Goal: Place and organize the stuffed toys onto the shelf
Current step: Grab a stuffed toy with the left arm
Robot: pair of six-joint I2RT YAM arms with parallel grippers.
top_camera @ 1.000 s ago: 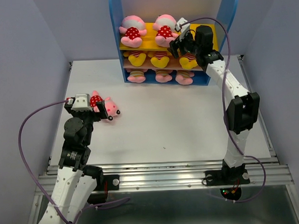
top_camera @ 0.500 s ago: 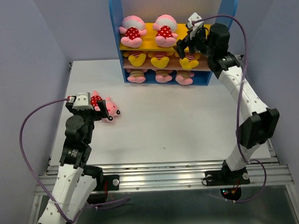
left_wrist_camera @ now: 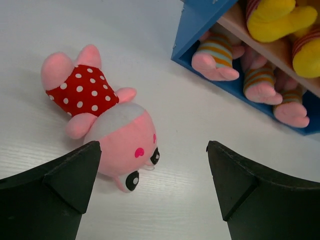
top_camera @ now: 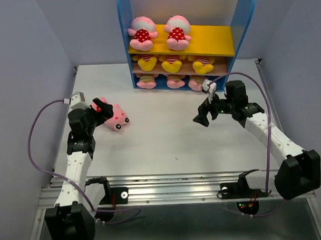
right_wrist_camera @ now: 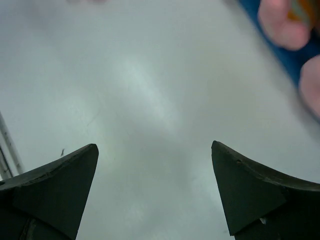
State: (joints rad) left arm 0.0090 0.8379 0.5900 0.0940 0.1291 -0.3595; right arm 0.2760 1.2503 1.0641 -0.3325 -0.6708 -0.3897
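Pink plush pig in red white-dotted outfit [left_wrist_camera: 107, 120] lying on white table [top_camera: 166, 135], left gripper [left_wrist_camera: 152, 146] spread wide just beside its head, right gripper [right_wrist_camera: 154, 146] spread wide, holding nothing, near blue-sided three-tier shelf [top_camera: 125, 37]

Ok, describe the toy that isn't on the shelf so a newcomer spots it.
Start at the blue shelf at the far edge of the table, then come down to the left gripper. Ahead of it lies a pink pig in a red white-dotted outfit, the only toy off the shelf.
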